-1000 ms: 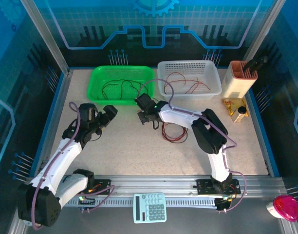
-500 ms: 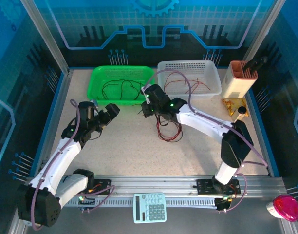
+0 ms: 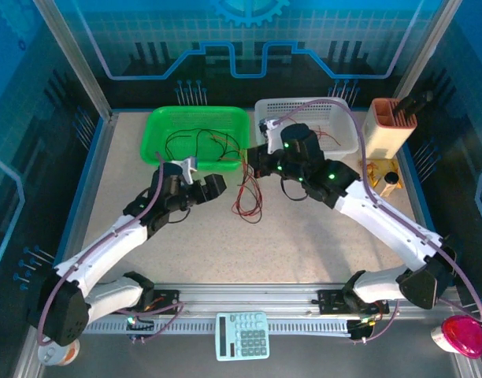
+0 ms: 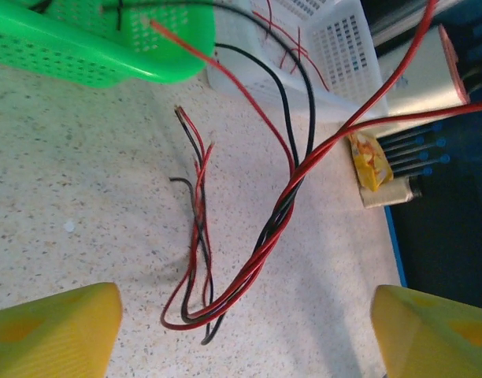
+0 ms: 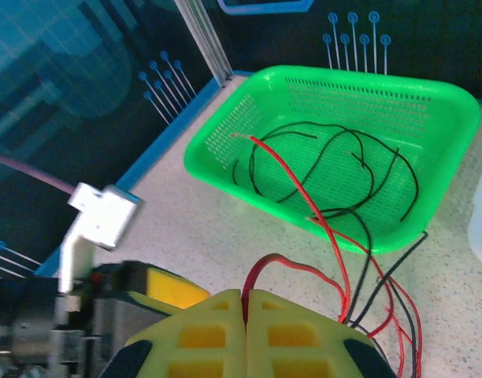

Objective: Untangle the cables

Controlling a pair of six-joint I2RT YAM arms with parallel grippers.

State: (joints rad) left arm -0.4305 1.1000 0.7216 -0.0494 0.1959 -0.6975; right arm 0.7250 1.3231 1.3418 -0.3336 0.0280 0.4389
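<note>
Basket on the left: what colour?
Bright green basket, perforated walls; shows best in the right wrist view.

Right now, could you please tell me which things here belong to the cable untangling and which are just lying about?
Part of the job: cables, green basket, white basket.
Just lying about: calculator, beige box, pink object.
</note>
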